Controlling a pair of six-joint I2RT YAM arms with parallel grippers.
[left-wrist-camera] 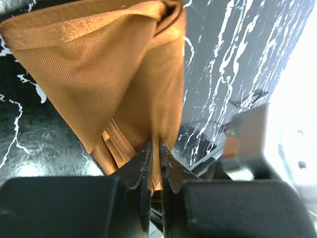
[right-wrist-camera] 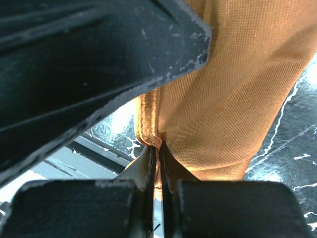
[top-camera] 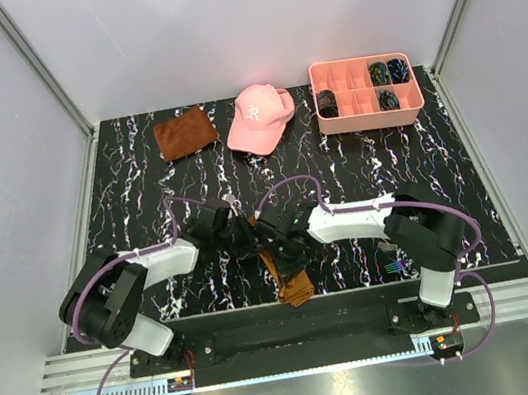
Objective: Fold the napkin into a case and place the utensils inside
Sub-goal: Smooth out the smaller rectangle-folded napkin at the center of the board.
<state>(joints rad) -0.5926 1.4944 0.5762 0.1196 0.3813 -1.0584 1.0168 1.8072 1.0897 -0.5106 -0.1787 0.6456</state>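
The orange-brown napkin (top-camera: 294, 282) is bunched and hangs between the two grippers, its lower end resting near the table's front edge. In the left wrist view the napkin (left-wrist-camera: 109, 74) spreads upward like a fan from my left gripper (left-wrist-camera: 154, 148), which is shut on a fold of it. My right gripper (right-wrist-camera: 158, 148) is shut on the napkin (right-wrist-camera: 233, 99) at its stitched hem. From above, the left gripper (top-camera: 238, 238) and right gripper (top-camera: 270, 233) nearly touch at the table's middle. The utensils (top-camera: 391, 265) lie at the front right by the right arm.
At the back stand a pink compartment tray (top-camera: 410, 112) with dark items, a pink cap (top-camera: 259, 117) and a smaller rust-brown cloth (top-camera: 184, 132). The black marbled table (top-camera: 142, 197) ends close in front of the hanging cloth. A dark finger of the other gripper (right-wrist-camera: 99, 59) crowds the right wrist view.
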